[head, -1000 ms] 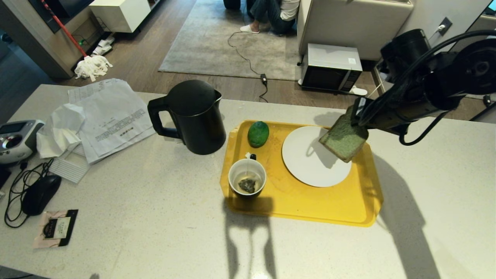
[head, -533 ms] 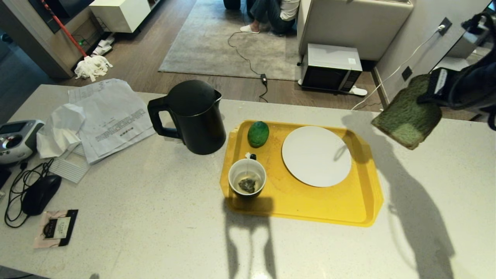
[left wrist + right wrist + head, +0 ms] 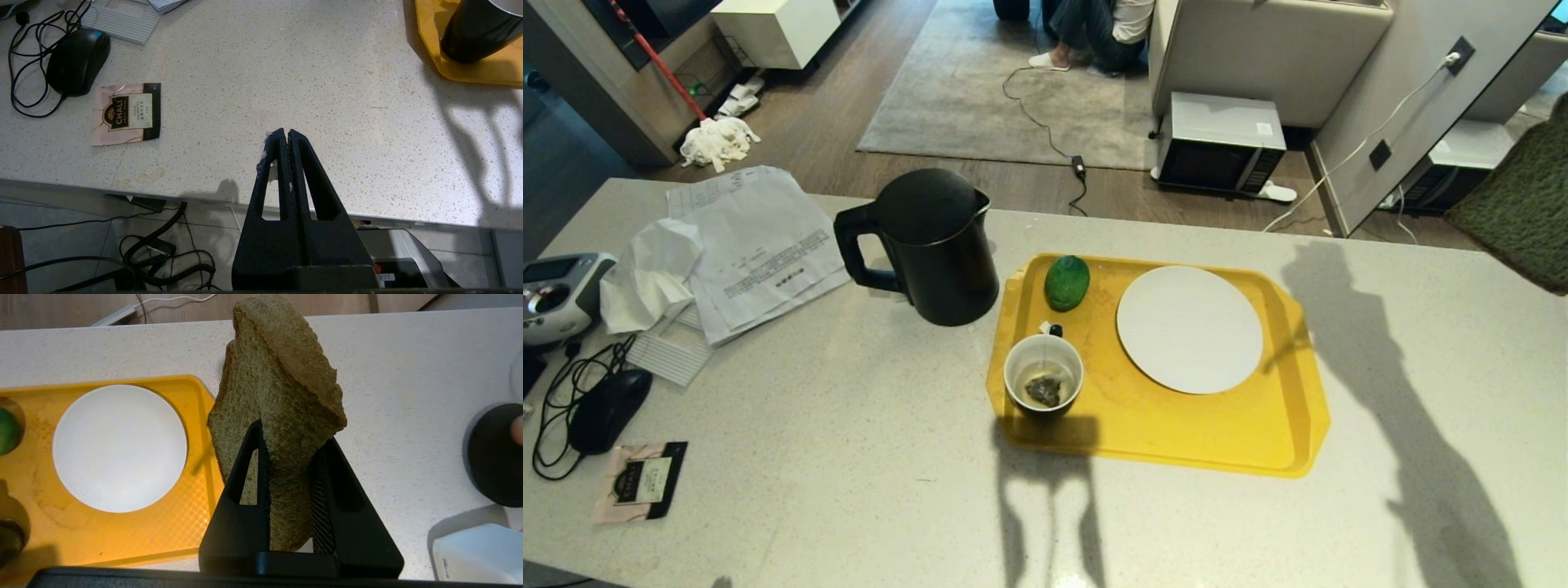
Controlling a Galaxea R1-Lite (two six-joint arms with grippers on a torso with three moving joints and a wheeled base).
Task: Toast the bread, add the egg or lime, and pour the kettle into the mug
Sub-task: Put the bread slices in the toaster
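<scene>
The green bread is pinched upright in my right gripper, above the bare counter just right of the yellow tray. In the head view only part of the bread shows, at the right edge. The black kettle stands left of the tray. On the tray are the lime, the mug with a tea bag inside, and a bare white plate. Part of a brown egg is in view, on the black round object at the right. My left gripper is shut and holds nothing, parked over the counter's near edge.
Papers, a tissue, a black mouse and a tea sachet lie on the counter's left. A black round object and a white box sit right of the bread. A microwave and a seated person are beyond the counter.
My right arm has carried the bread from above the plate to the right, past the tray. The arm has left the head view; only the slice's edge still shows.
</scene>
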